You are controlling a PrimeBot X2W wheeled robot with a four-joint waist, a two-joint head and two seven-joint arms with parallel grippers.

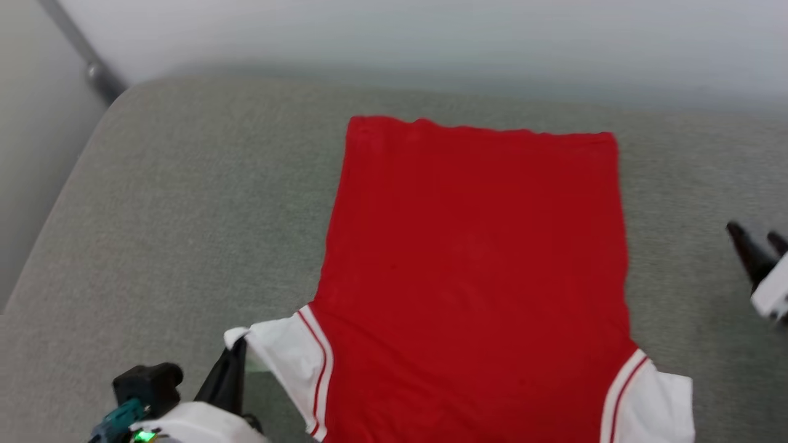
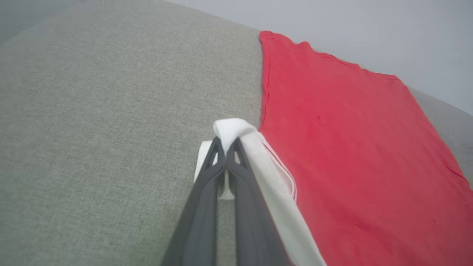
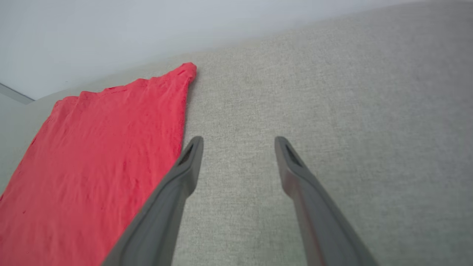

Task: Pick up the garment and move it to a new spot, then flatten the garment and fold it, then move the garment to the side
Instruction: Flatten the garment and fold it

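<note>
- While the garment [image 1: 474, 258] lies spread flat on the grey cushion [image 1: 184, 203], the left gripper [image 2: 226, 143] is clamped on its white sleeve [image 2: 236, 129].
- Right gripper [image 3: 239, 142]: fingers spread apart, empty, over bare cushion near the garment's side.

On grey woven cloth cushion [image 1: 184, 215]: red jersey T-shirt with white short sleeves [image 1: 474, 258], spread flat. Bottom hem on far side, away from robot; both sleeves on near side. Behind cushion: pale wall [image 1: 431, 37]. By far left corner of cushion: dark metal pole [image 1: 92, 67]. At near left: left gripper [image 1: 237, 354], tip of left sleeve [image 1: 289, 357] pinched between its two fingers. Off to right of T-shirt: right gripper [image 1: 754, 237], well apart from cloth, over bare cushion, fingers spread.
</note>
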